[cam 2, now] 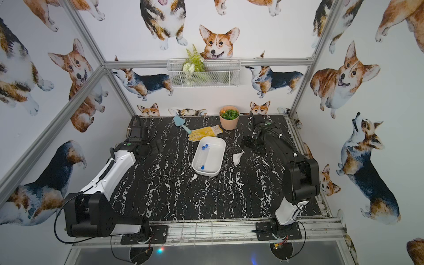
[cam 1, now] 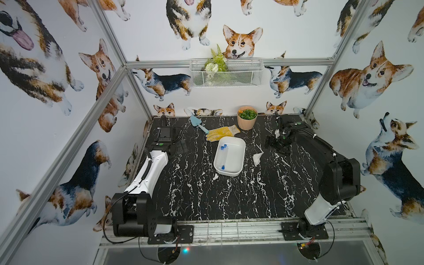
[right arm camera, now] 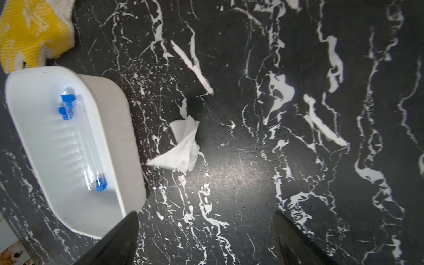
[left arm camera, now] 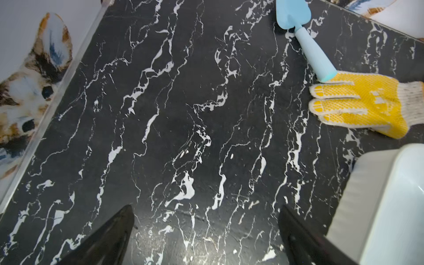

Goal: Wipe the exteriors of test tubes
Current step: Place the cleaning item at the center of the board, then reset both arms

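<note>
The three test tubes (right arm camera: 80,142) lie side by side in the white tray (right arm camera: 119,119) near the middle of the desk (right arm camera: 252,172), so we think they can't roll off. The tissue (right arm camera: 183,146) lies just beside the tray. Our left hand (left arm camera: 206,211) and right hand (right arm camera: 206,213) are both open and empty, maybe ready to grab.

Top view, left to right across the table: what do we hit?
left end effector → trowel → tray holding the test tubes → tissue → right end effector. Glove and pot skipped: they overlap their neighbours.
</note>
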Controlling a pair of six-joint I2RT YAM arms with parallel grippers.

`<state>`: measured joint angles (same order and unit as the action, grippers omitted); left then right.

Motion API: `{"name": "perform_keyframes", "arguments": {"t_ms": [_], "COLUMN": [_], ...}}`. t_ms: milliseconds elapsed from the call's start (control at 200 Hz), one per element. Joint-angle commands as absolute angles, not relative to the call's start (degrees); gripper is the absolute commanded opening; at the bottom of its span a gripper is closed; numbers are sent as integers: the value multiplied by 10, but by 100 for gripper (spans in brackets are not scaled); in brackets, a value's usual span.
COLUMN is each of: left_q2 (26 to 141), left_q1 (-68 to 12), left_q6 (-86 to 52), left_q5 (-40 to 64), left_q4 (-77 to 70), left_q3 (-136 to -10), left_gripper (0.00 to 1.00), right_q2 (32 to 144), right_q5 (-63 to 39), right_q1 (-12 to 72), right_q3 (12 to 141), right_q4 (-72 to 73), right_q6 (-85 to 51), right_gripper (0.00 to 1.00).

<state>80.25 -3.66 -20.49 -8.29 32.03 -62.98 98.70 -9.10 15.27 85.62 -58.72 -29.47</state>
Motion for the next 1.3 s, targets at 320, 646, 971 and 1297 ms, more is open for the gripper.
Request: {"name": "perform_keyframes", "arguments": {"t_ms": [320, 646, 971, 1297], "left_q2": [723, 729, 904, 896], "left_q1": [-35, -36, -38, -39], "left_q6": [-142, -48, 11, 21], "left_q5": [-145, -44, -68, -28], "left_q4": [143, -301, -556, -520], "left_q3": [-525, -234, -209, -221], "left_gripper": [100, 100, 100, 100], "right_q2": [902, 813, 769, 836], "right_q5": [-134, 110, 137, 124], "right_q1": [172, 74, 74, 55], "right_q3": [783, 498, 325, 270], "right_q4": [-507, -131, 182, 350], "right_q6": [-243, -195, -26, -8], "right_gripper": [82, 100, 100, 100]}}
